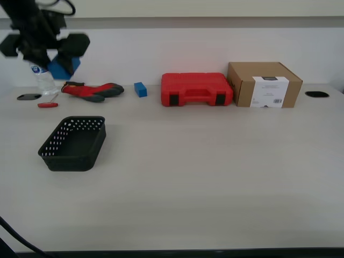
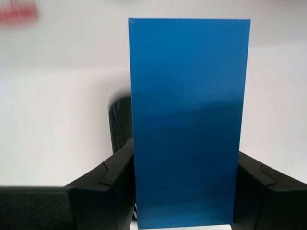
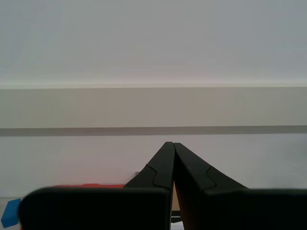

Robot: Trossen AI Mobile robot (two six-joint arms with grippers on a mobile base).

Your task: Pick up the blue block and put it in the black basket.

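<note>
My first gripper [image 1: 62, 62] is shut on the blue block [image 1: 66, 70] and holds it high above the table's back left corner in the exterior view. In the first wrist view the block [image 2: 189, 96] stands on end between the two black fingers [image 2: 110, 187]. The black basket [image 1: 72, 144] sits empty on the table, nearer and below the held block. My second gripper [image 3: 172, 149] is shut and empty, pointing at the wall; it does not show in the exterior view.
Along the back stand a plastic bottle [image 1: 45, 80], a red-and-black glove [image 1: 91, 90], a small blue cube [image 1: 140, 89], a red case [image 1: 196, 89] and a cardboard box [image 1: 263, 85]. A small red item [image 1: 47, 105] lies near the bottle.
</note>
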